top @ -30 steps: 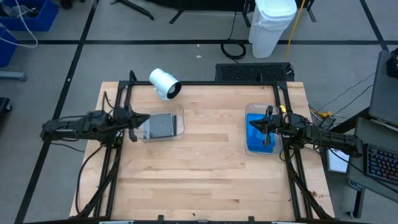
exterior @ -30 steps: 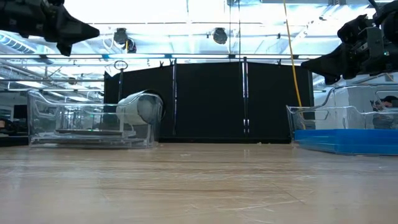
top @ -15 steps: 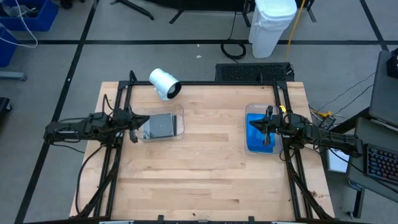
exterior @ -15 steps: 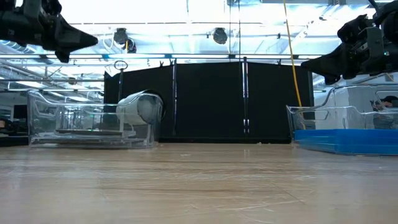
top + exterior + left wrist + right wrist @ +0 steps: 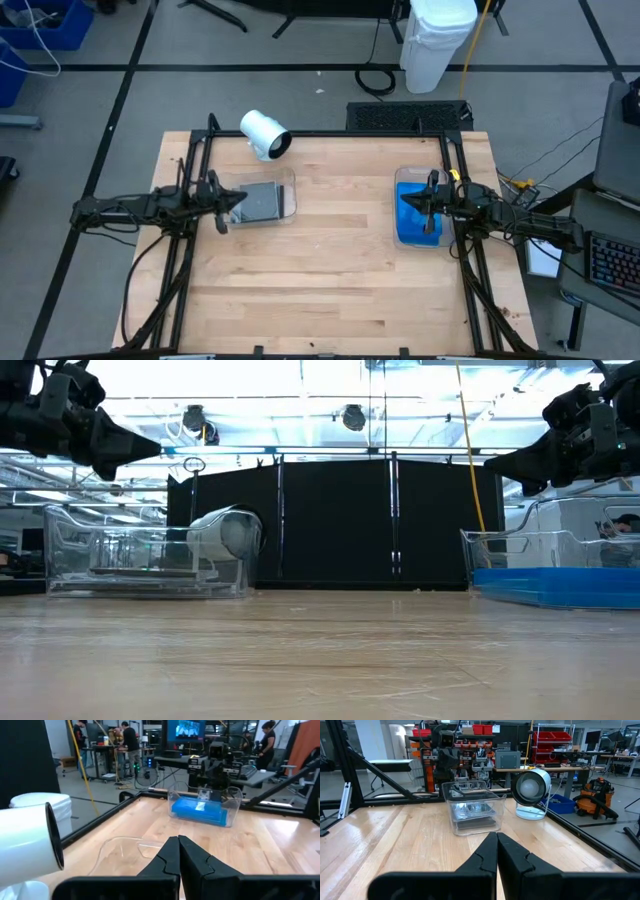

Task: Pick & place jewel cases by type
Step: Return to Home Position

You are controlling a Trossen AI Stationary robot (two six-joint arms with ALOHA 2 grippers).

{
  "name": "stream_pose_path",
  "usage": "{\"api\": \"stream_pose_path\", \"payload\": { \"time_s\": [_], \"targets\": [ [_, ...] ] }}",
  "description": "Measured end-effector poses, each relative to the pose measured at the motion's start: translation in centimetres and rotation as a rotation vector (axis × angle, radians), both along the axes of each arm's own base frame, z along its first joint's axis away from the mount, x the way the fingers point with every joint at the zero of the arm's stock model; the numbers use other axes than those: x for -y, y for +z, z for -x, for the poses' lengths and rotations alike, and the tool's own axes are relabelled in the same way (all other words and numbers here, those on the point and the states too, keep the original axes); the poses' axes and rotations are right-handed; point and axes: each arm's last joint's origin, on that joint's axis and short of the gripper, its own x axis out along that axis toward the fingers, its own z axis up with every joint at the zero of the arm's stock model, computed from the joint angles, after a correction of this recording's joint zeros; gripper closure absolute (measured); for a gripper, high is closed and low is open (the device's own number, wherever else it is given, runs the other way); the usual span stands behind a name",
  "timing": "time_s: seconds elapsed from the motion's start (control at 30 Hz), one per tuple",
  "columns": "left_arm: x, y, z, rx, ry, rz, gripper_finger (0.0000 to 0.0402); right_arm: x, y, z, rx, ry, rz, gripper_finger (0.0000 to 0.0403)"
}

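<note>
Overhead, the left gripper (image 5: 236,197) hangs over the left end of the left tray (image 5: 291,190), jaws together and holding nothing; its wrist view shows the two fingers (image 5: 167,856) meeting tip to tip. From table height it sits well above the tray's rim. The grey cases (image 5: 262,203) lie stacked flat inside that tray, on the left side of the table (image 5: 320,270). A white cylinder (image 5: 265,133) sits tilted on a stand just behind the tray, near the table's far edge.

Over on the right side, the right gripper (image 5: 405,197) hangs above the right tray (image 5: 420,172), raised clear of it, jaws likewise together and empty. The blue cases (image 5: 412,230) lie flat in that tray. Both trays stand well apart, with bare wood between.
</note>
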Motion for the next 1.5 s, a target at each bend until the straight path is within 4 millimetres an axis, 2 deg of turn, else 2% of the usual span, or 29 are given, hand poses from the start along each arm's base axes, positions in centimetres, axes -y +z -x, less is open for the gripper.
{"api": "stream_pose_path", "payload": {
  "time_s": [0.63,0.83,0.97,1.1,1.3,1.5],
  "targets": [
    [0.1,-0.9,-0.1,-0.066,-0.029,-0.021,0.0394,0.0,0.0,0.0,0.0,0.0,0.0,0.0403],
    [0.3,-0.9,-0.1,-0.067,-0.096,-0.015,0.0394,0.0,0.0,0.0,0.0,0.0,0.0,0.0403],
    [0.4,-2.1,-0.3,-0.093,-0.143,-0.014,0.0397,0.0,0.0,0.0,0.0,0.0,0.0,0.0403],
    [0.4,-2.7,-0.7,-0.043,-0.184,-0.011,0.0394,0.0,0.0,0.0,-0.001,0.0,0.0,0.0403],
    [0.1,-2.8,-0.7,-0.055,-0.189,-0.003,0.0398,0.0,0.0,0.0,-0.001,0.0,0.0,0.0403],
    [-0.1,-3.1,-0.8,-0.092,-0.184,-0.011,0.0375,0.0,0.0,0.0,-0.001,0.0,0.0,0.0403]
  ]
}}
